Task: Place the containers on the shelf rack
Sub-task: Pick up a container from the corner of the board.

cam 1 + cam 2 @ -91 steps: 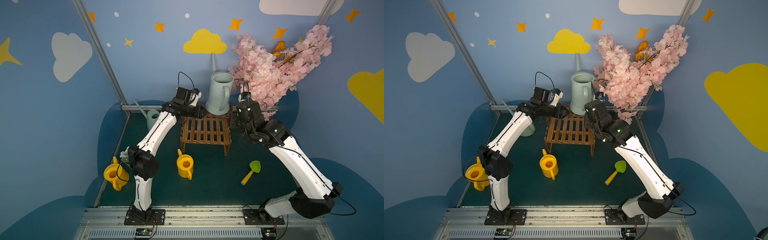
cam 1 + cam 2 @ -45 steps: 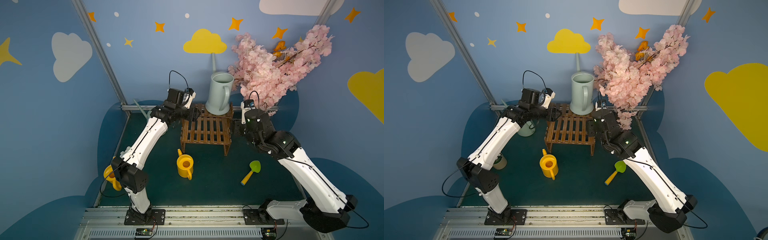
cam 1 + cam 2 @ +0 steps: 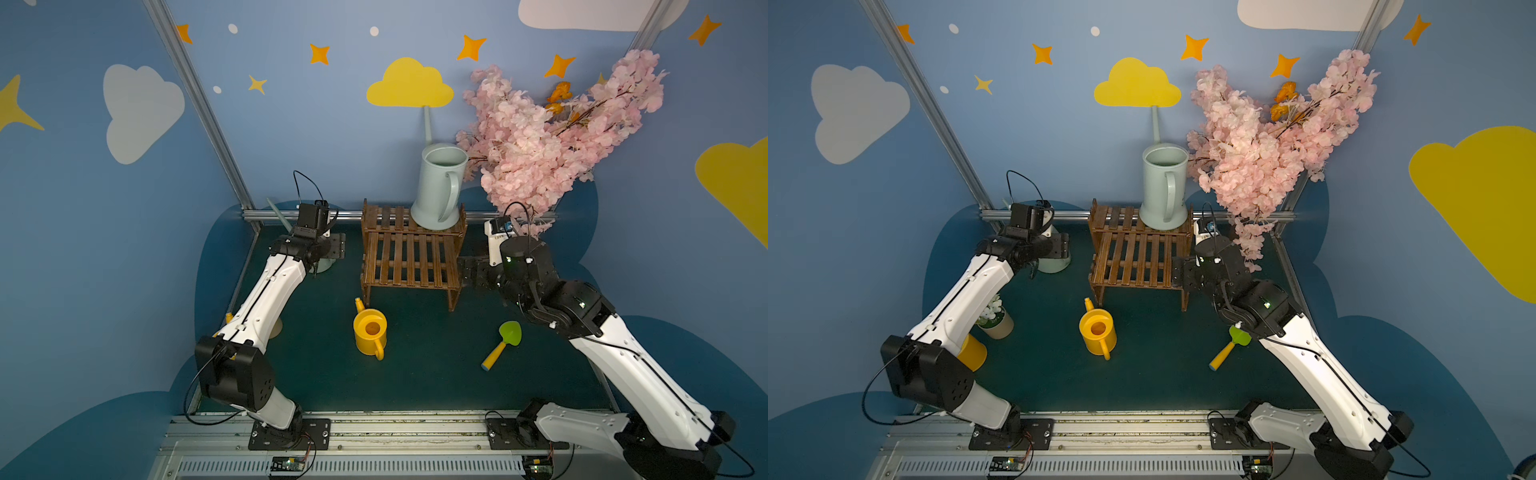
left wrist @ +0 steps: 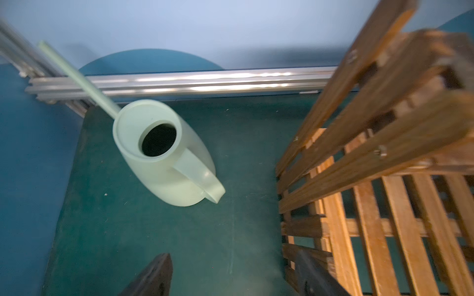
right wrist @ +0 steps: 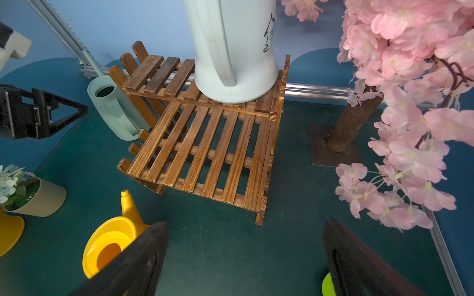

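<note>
A tall pale can [image 3: 438, 187] [image 3: 1163, 187] [image 5: 230, 51] stands upright on the upper tier of the brown slatted shelf rack [image 3: 411, 257] [image 3: 1138, 257] [image 5: 205, 143]. A second pale green can [image 4: 164, 153] [image 5: 112, 107] stands on the mat left of the rack. One yellow can [image 3: 370, 332] [image 5: 110, 243] sits in front of the rack. Another yellow can [image 3: 971, 353] shows partly under the left arm. My left gripper [image 4: 233, 256] [image 3: 1061, 247] hangs open and empty between the green can and the rack. My right gripper [image 5: 245, 224] [image 3: 467, 272] is open and empty beside the rack's right side.
A pot of white flowers [image 3: 994, 320] stands by the left arm. A green-and-yellow shovel [image 3: 503, 343] lies right of the yellow can. The pink blossom tree [image 3: 552, 137] overhangs the back right, its base plate [image 5: 333, 146] on the mat. A metal rail [image 3: 353, 215] runs behind the rack.
Both grippers have drawn back from the tall can on the upper tier and opened wider. The left one went left and down, the right one down beside the rack. The can stays put.
</note>
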### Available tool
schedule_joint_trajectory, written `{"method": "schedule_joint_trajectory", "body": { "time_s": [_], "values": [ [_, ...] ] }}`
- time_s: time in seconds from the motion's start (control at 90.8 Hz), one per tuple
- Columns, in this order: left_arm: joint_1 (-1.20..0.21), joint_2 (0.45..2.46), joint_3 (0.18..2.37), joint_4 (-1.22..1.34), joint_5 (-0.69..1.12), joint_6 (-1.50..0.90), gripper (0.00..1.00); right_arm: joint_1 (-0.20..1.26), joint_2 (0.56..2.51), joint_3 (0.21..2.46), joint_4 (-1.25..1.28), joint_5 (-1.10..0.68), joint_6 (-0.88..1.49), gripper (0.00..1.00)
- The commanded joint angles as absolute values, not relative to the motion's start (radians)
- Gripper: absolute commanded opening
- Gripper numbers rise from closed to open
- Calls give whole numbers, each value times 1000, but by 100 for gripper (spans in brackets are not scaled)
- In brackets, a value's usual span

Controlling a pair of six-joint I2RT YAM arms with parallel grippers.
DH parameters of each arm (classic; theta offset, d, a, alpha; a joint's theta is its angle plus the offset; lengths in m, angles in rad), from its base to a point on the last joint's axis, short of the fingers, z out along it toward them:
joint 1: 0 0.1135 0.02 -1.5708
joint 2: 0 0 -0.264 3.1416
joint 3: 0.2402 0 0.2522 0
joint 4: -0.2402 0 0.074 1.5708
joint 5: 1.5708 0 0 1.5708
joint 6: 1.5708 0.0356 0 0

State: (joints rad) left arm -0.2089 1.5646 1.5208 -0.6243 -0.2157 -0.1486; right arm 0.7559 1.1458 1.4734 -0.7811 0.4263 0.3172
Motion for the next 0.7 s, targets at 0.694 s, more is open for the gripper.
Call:
{"method": "schedule_joint_trajectory", "body": {
  "time_s": [0.694],
  "values": [
    [-232, 1860, 1659, -608, -478, -405, 97, 753, 1114, 1411, -761, 439, 342, 96]
  ]
}}
